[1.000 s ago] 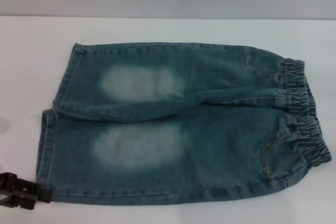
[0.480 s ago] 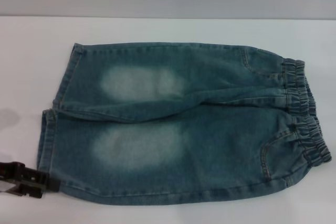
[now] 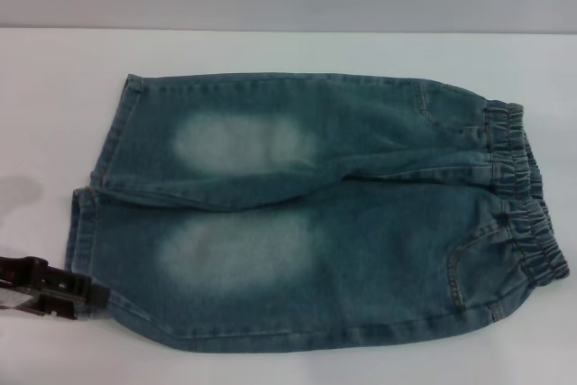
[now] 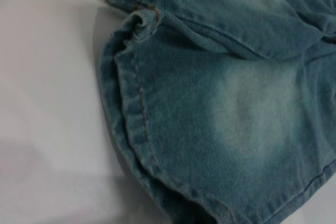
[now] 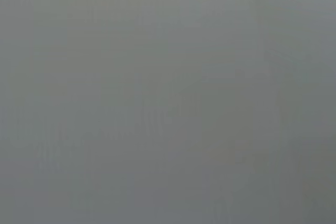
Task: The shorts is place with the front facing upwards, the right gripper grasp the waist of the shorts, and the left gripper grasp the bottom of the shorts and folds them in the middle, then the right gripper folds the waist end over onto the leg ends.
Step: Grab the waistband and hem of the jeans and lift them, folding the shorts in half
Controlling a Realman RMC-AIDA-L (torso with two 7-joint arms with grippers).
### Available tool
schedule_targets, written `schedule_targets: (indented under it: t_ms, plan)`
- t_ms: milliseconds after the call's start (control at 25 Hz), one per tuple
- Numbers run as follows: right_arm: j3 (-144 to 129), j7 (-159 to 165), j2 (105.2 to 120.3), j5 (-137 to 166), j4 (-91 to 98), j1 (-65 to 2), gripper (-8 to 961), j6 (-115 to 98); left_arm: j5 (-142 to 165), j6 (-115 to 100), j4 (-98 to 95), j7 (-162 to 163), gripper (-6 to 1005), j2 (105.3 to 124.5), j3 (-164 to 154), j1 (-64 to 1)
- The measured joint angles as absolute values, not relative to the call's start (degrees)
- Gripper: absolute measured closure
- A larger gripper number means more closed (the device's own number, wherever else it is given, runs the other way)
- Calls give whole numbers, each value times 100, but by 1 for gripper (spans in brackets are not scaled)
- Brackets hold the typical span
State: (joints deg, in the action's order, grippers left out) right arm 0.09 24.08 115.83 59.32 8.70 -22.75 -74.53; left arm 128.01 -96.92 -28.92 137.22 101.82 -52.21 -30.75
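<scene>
The blue-green denim shorts point(image 3: 361, 223) lie front up across the white table, with the gathered waist point(image 3: 523, 196) at the right and the bottom of the shorts point(image 3: 83, 232) at the left. My left gripper point(image 3: 95, 297) comes in from the left edge. Its black fingers are open at the near corner of the near leg's hem, and that corner is drawn up off the table. In the left wrist view, the stitched hem point(image 4: 137, 103) curves and bulges below a pale thigh patch point(image 4: 252, 108). The right gripper is out of view; its wrist view shows only flat grey.
The white table point(image 3: 270, 51) extends around the shorts on all sides, with a grey wall behind its far edge. A faint shadow lies on the table left of the leg ends.
My left gripper has moved up and to the right, taking the near hem corner with it. The shorts' near left edge now slants inward instead of lying square.
</scene>
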Motion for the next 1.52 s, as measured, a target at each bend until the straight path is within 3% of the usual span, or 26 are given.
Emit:
schedule_targets:
  t_ms: [1120, 1240, 1520]
  plan:
    - [43, 2369, 11566, 5903, 826, -2368, 406, -7401, 12965, -9162, -2892, 13822, 313, 10222, -5234, -3143]
    - [47, 2365, 11566, 5895, 826, -2366, 406, -7400, 12967, -9126, -2892, 13817, 559, 10210, -5252, -3151]
    - [53, 2361, 11565, 5895, 826, -2382, 407, -7382, 12971, -9098, -2892, 13845, 811, 10182, -5251, -3191]
